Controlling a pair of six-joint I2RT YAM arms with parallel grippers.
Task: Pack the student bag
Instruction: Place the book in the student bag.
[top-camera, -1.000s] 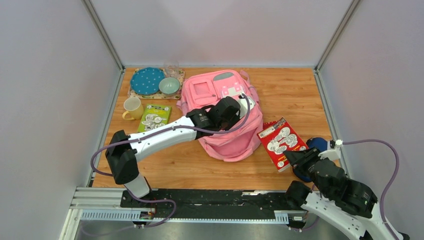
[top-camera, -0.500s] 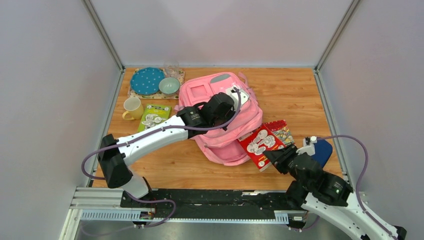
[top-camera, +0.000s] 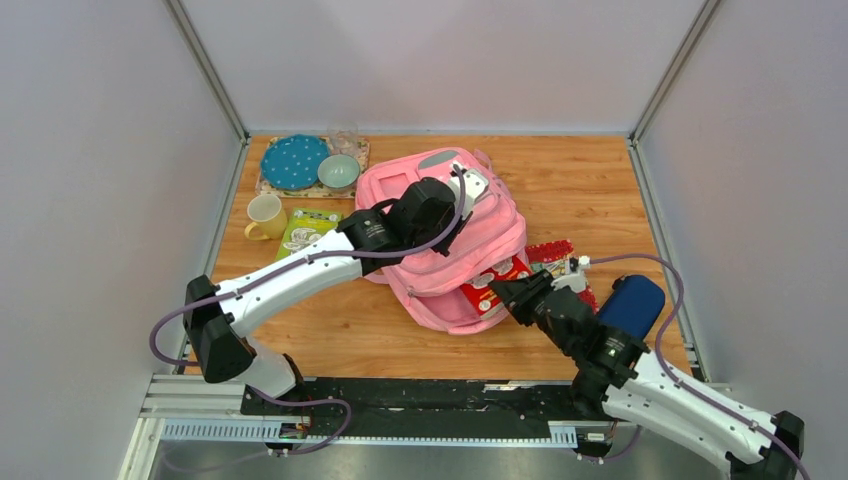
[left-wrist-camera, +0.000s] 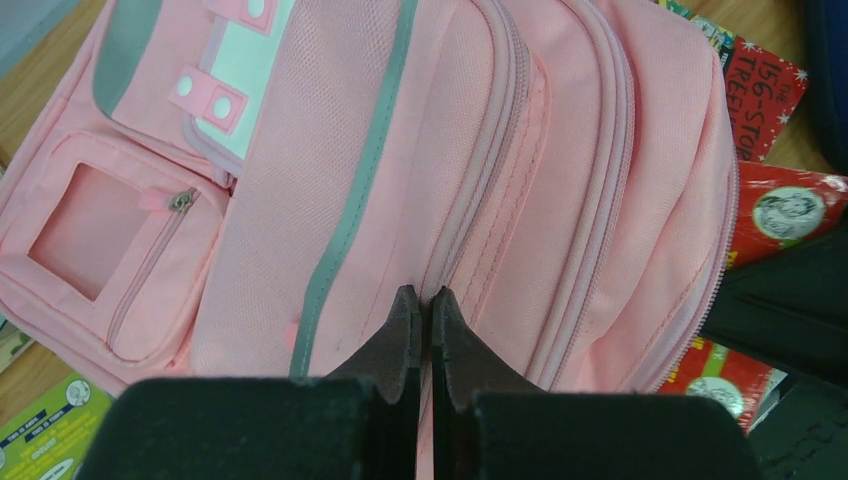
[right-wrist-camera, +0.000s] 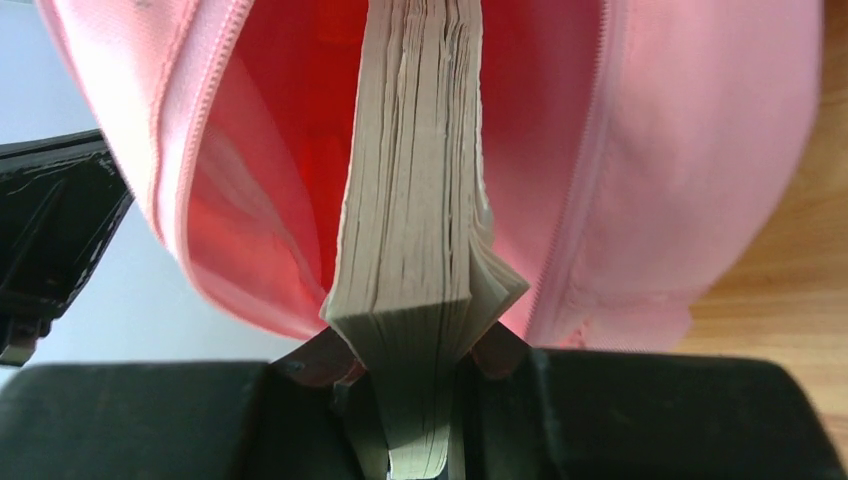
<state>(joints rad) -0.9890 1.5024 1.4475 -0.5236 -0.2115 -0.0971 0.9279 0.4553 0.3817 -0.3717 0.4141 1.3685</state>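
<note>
A robot lab cell: plain grey panel walls (top-camera: 100, 150) enclose a wooden table (top-camera: 580, 180).

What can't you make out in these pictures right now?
1. Right wrist view: the inside of the student bag, blocked by the book in the right gripper; the book shows only its page edge.
2. Left wrist view: whether the left gripper pinches fabric or a zip pull; the closed fingertips cover the spot.
3. Top view: the second red book, partly hidden behind the right arm.
4. Top view: the glass, too faint.
</note>
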